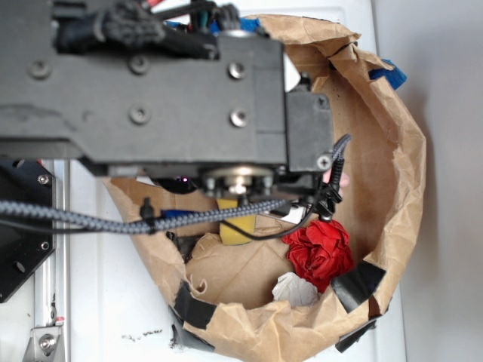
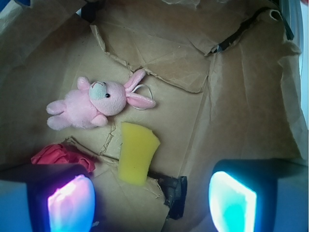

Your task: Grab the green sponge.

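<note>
Down in the paper bag (image 2: 251, 96), pink bunny (image 2: 96, 104) and red cloth ball (image 2: 60, 154) flank the yellow, wedge-shaped green sponge (image 2: 137, 152), gripper (image 2: 152, 200) wide open, empty

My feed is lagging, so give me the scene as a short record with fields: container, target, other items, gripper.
container: brown paper bin, walls crumpled and taped
target: yellow sponge, lying flat on the paper floor, nothing on top of it
other items: pink bunny just beyond the sponge; red cloth ball beside it
gripper: gripper open, above the floor, fingers not touching the sponge
grasp: not yet made
</note>
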Motion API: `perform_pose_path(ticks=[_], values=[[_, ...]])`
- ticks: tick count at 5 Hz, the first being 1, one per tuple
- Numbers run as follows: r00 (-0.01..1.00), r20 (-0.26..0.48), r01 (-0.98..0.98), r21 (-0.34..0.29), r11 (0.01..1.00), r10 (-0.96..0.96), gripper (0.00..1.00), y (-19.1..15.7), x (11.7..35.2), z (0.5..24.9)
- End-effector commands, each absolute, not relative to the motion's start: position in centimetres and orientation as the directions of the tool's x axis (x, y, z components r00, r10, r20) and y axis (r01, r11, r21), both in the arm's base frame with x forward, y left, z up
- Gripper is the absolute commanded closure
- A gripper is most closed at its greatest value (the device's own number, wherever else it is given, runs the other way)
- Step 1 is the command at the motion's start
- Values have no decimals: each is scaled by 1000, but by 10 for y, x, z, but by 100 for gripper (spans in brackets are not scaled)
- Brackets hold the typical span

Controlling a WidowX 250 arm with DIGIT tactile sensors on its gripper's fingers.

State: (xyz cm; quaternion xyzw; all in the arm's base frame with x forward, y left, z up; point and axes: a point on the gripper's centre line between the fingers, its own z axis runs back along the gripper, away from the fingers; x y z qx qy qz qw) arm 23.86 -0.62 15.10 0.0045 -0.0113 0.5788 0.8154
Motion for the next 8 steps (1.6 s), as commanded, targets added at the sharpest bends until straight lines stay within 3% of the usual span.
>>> perform_pose_path(ticks=[1, 2, 3, 4, 6, 8], values=[[293, 75, -949, -95, 300, 953, 0, -5, 254, 113], [328, 62, -939, -86, 333, 943, 0, -5, 259, 94], [338, 30, -933, -118, 339, 941, 0, -4, 256, 77], [352, 28, -931, -94, 353, 935, 0, -1, 251, 63], [342, 52, -934, -94, 346, 938, 0, 3, 247, 49], [339, 77, -939, -31, 342, 938, 0, -2, 253, 30]])
